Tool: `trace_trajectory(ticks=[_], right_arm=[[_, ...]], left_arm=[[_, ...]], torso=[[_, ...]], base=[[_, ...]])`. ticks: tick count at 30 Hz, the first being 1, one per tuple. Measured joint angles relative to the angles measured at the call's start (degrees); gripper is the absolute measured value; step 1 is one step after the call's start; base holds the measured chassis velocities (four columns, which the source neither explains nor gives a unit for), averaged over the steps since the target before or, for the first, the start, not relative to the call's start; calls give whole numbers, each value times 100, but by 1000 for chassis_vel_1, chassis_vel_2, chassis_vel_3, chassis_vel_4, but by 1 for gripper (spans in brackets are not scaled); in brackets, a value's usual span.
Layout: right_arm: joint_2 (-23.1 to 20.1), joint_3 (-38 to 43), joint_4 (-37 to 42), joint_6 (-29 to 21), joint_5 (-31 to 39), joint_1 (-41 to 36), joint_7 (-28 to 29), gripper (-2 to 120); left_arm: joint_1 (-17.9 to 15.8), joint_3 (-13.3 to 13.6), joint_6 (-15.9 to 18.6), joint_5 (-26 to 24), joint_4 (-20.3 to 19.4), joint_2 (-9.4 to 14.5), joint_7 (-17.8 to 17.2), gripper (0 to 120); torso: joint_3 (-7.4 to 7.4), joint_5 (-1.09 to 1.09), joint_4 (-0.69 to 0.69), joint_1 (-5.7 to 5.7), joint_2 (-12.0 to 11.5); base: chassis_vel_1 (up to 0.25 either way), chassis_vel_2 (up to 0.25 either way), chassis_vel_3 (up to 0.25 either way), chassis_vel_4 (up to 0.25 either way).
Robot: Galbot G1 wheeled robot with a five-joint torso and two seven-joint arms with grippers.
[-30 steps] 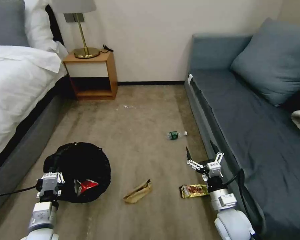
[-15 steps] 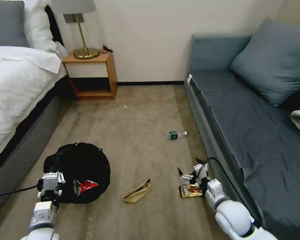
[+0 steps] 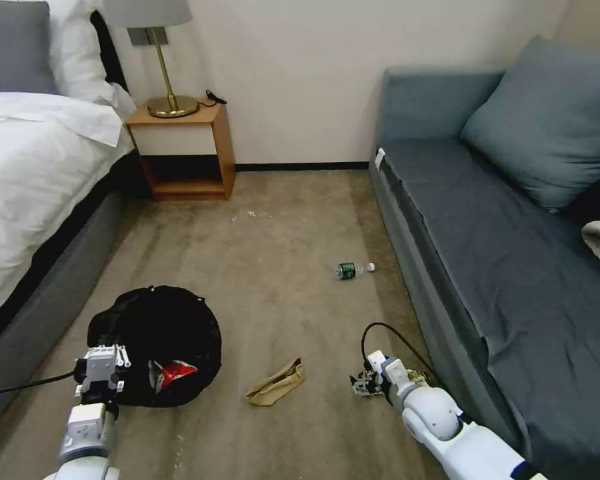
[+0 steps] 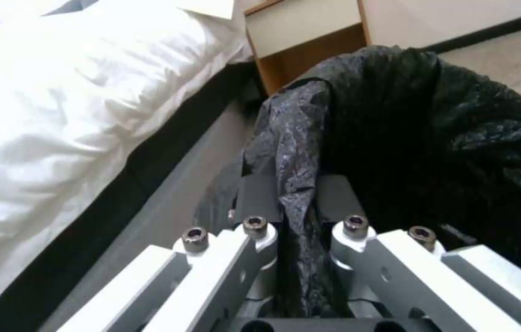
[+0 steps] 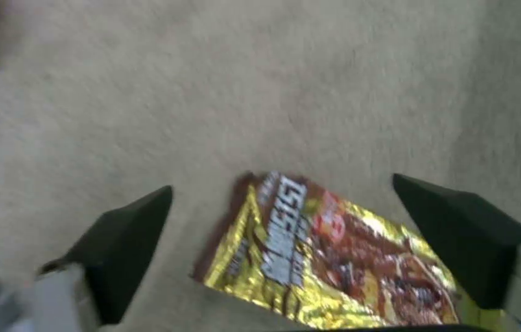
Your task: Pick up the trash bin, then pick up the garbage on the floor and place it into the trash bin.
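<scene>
A beige low-pile carpet [image 3: 273, 267] runs between a bed [image 3: 40, 173] with white sheets on the robot's left and a grey-blue sofa [image 3: 500, 233] on its right, with a wooden nightstand [image 3: 183, 150] and a brass lamp [image 3: 163, 67] against the far wall.

The left end effector [image 4: 297, 216] is clenched on the rim of the trash bin [image 3: 157, 343], its dark pads pinching a fold of the crinkled, glossy black liner. The round bin sits low beside the bed, and a red wrapper [image 3: 173, 372] lies inside it.

The right end effector [image 5: 282, 244] is down at the carpet beside the sofa, fingers spread wide and released, one black wedge-shaped tip on either side of the gold-brown wrapper [image 5: 328, 258]. The shiny foil packet lies flat on the carpet between them; whether the tips touch it cannot be told.

A crumpled tan paper bag [image 3: 275, 383] lies on the carpet between the bin and the right end effector. A small green-labelled bottle [image 3: 351, 269] with a white cap lies on its side farther off, near the sofa base.
</scene>
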Motion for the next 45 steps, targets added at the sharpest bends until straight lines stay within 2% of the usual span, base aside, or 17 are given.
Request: trace_trajectory(ticks=[4,5,9,14,28,31,35,36,39,40,42,45], right_arm=[[58,94,-89,12,-116,-79,-15,73],[58,94,-89,12,-116,-79,-15,73],[115,165,-132,14,-113,-120,-83,59],[306,205,-244,34,-128,-121,-93,58],[387,142,-562,248,-767,-152,-56,58],[389,142,-603,294,-852,-158,-33,54],[394,144,-659,383,-903,-163,-1,36],[394,144,-659,383,-903,-163,-1,36],[383,145,-650,407,-897,-173,8,26],[374,144,-629,414,-889,-179,10,17],[371,142,-619,416,-885,-180,10,14],[353,137,-601,435,-881,-180,13,1]], left_arm=[[-9,13,-1,17,0,-29,-2,7],[-9,13,-1,17,0,-29,-2,7],[-16,34,-2,52,-1,-77,-3,7],[-8,37,-2,83,-1,-96,-5,7],[10,23,-19,90,-5,-112,-7,7],[10,28,-20,96,-5,-112,-8,7],[20,33,-20,104,-23,-108,-9,7],[20,33,-20,104,-23,-108,-9,7],[19,32,-20,105,-26,-88,-9,7],[14,32,-20,105,-27,-84,-10,7],[12,32,-20,106,-28,-83,-9,7],[12,43,-20,112,-28,-82,-10,7]], torso=[[0,0,0,0,0],[0,0,0,0,0],[0,-1,0,0,0],[0,0,0,0,0],[0,0,0,0,0],[0,0,0,0,0],[0,0,1,0,0],[0,0,1,0,0],[0,0,0,0,0],[0,-1,0,0,0],[0,0,0,0,0],[0,-1,0,0,0]], base=[[0,0,0,0],[0,0,0,0],[0,0,0,0],[0,0,0,0],[0,0,0,0],[0,0,0,0],[0,0,0,0],[0,0,0,0],[0,0,0,0],[0,0,0,0],[0,0,0,0],[0,0,0,0]])
